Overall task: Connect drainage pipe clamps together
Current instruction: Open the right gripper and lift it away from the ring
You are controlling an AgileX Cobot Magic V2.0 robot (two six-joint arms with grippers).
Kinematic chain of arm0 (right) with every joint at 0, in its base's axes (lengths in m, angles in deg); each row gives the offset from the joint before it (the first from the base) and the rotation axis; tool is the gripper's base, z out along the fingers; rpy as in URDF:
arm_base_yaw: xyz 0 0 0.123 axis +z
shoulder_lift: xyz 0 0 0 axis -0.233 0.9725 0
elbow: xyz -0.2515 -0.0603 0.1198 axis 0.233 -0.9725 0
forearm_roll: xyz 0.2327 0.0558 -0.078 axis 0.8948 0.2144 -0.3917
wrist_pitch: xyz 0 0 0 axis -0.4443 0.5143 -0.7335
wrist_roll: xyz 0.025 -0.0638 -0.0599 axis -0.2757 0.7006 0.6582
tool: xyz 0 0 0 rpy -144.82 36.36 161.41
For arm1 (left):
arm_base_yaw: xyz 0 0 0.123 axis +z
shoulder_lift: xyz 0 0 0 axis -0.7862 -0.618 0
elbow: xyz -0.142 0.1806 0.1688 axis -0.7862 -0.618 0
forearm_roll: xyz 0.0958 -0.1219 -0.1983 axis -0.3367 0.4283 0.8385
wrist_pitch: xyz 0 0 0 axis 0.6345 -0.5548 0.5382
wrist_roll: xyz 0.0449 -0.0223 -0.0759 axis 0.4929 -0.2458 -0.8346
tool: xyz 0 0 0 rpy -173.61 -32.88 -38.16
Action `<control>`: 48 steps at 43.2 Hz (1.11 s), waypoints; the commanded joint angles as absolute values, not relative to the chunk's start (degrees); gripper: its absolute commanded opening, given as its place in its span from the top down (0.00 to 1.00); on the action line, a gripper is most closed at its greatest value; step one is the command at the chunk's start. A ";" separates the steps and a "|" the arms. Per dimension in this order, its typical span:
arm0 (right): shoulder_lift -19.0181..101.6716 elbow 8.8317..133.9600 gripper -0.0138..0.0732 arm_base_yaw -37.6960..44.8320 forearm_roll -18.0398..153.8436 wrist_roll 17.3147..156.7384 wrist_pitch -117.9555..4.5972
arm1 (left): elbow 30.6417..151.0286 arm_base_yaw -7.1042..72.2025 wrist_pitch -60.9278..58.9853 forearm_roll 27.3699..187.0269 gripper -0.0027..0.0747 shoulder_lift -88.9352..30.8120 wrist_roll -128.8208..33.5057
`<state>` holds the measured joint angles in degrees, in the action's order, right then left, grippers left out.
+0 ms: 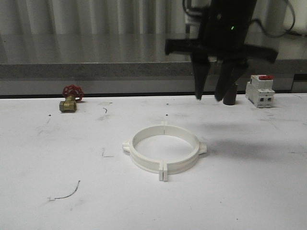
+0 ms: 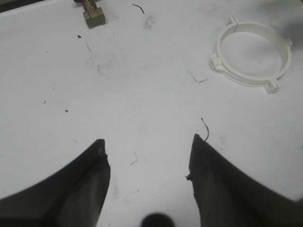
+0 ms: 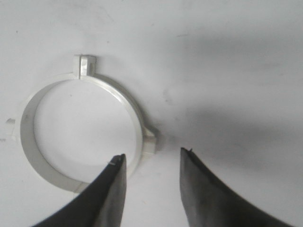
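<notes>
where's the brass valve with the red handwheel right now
In the front view the brass valve sits at the far left of the white table, near its back edge, well left of the joined clamp ring and apart from it.

White clamps [image 1: 164,150], red-handled brass valve [image 1: 70,99]

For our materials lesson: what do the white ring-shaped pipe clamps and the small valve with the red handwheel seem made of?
White ring-shaped pipe clamps: likely moulded plastic, with a uniform, smooth, matte white surface.
Small valve with red handwheel: body looks like brass, yellowish and metallic; the wheel's material is unclear, painted red.
</notes>
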<state>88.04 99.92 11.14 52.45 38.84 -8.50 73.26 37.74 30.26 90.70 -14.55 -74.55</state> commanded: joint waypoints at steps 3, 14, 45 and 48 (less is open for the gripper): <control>75.70 101.75 0.48 11.09 46.05 45.63 -5.30 | 74.84 37.98 26.67 91.35 0.48 -14.42 -74.63; 58.46 94.88 0.48 11.09 45.28 54.20 -8.61 | 74.84 37.98 26.67 91.35 0.48 -14.42 -74.63; 16.63 60.98 0.48 11.09 45.18 54.26 -13.25 | 74.84 37.98 26.67 91.35 0.48 -14.42 -74.63; 13.75 59.39 0.48 11.09 45.18 54.26 -12.53 | 74.84 37.98 26.67 91.35 0.48 -14.42 -74.63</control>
<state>16.44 59.70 11.14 46.42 53.59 -9.37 73.26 37.74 30.26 90.70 -14.55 -74.55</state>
